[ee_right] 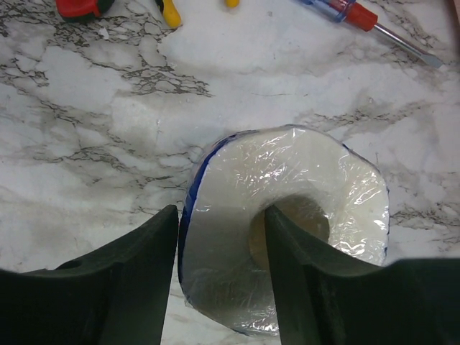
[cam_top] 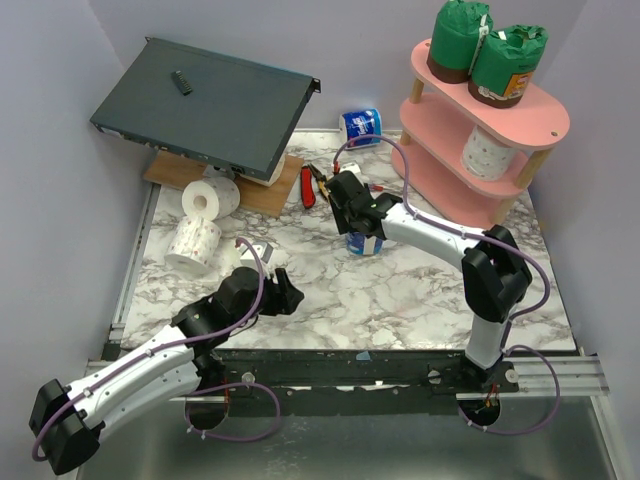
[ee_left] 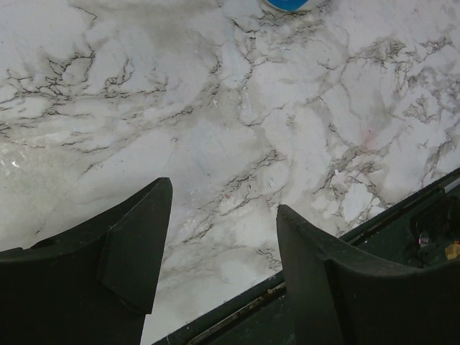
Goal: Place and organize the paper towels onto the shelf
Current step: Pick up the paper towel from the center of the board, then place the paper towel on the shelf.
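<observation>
Black fingers of the right gripper (ee_right: 221,215) stand at a narrow gap around the wall of a blue-and-white roll (ee_right: 323,180). One finger sits outside against the blue edge and the other reaches down into the cardboard core. Both are still closing, so the wall of soft paper is not yet pinched between them. The roll stands on end on the marble table (cam_top: 420,300), its crinkled clear film catching the light. It is roughly mid-table and well apart from the shelf (cam_top: 550,120).

The left gripper (ee_left: 224,237) hangs over bare veined marble near the table's front edge, its jaws moderately apart with nothing between them.

At the far right, the shelf is a pink rack of long oval boards on pale wooden posts. Two green-wrapped rolls (cam_top: 460,40) with brown bands stand side by side on its top board, and a white roll (cam_top: 487,153) stands on the middle one. A second blue-and-white roll (cam_top: 361,126) lies on its side by the back wall. Two bare white rolls (cam_top: 210,198) sit at the left, near a dark grey metal box (cam_top: 205,105) that rests tilted. Yellow-handled pliers (cam_top: 308,186) lie just beyond the right gripper.
</observation>
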{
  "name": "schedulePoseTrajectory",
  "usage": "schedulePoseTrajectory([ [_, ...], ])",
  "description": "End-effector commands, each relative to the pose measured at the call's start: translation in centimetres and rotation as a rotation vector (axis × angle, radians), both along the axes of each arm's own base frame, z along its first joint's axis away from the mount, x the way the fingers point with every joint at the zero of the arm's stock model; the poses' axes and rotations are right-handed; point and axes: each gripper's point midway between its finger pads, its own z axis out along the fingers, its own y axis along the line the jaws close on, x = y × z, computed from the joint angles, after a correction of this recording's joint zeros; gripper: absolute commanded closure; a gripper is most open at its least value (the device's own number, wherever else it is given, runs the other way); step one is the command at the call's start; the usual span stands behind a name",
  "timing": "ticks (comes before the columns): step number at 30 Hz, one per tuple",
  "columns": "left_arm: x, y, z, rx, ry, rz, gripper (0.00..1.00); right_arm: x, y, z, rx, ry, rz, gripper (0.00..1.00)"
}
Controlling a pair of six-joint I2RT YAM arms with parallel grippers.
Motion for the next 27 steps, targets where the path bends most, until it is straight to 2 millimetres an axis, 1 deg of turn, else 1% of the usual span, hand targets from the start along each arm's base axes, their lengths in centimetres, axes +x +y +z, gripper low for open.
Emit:
schedulePoseTrajectory([
  [1,-0.2,0.1,-0.1,-0.02,0.001,0.007,0.36,-0.4,-0.9,-1.0,-0.065,0.027,-0.019,0.49],
  [4,-0.2,0.2,-0.1,-0.024,0.001,0.009,0.36,-0.3,-1.3,0.2,-0.059,-0.005,-0.036,0.57],
  [6,-0.3,0.1,-0.1,-0.028,0.001,0.007,0.36,-0.3,-1.9,1.5,-0.059,-0.037,-0.05,0.61],
  [9,-0.2,0.0,-0.1,-0.031,-0.002,0.003,0.36,-0.3,-3.1,3.3,-0.075,-0.075,-0.074,0.65],
  [12,-0.2,-0.2,0.0,-0.034,-0.004,-0.002,0.36,-0.4,-4.6,4.7,-0.088,-0.103,-0.109,0.66],
  [16,-0.1,-0.6,0.3,-0.04,-0.008,-0.016,0.36,-0.3,-7.6,5.6,-0.086,-0.114,-0.187,0.67],
  [19,-0.1,-0.9,0.3,-0.047,-0.006,-0.028,0.36,0.1,-10.6,6.1,-0.065,-0.133,-0.276,0.67],
  [22,-0.1,-1.4,0.2,-0.057,-0.002,-0.045,0.36,0.7,-13.2,6.2,-0.026,-0.155,-0.362,0.67],
  [23,-0.1,-1.5,0.3,-0.059,0.0,-0.05,0.36,0.9,-14.1,6.4,-0.024,-0.175,-0.392,0.67],
  [27,-0.1,-2.1,0.2,-0.068,0.008,-0.067,0.36,1.7,-17.1,6.4,-0.023,-0.196,-0.489,0.68],
])
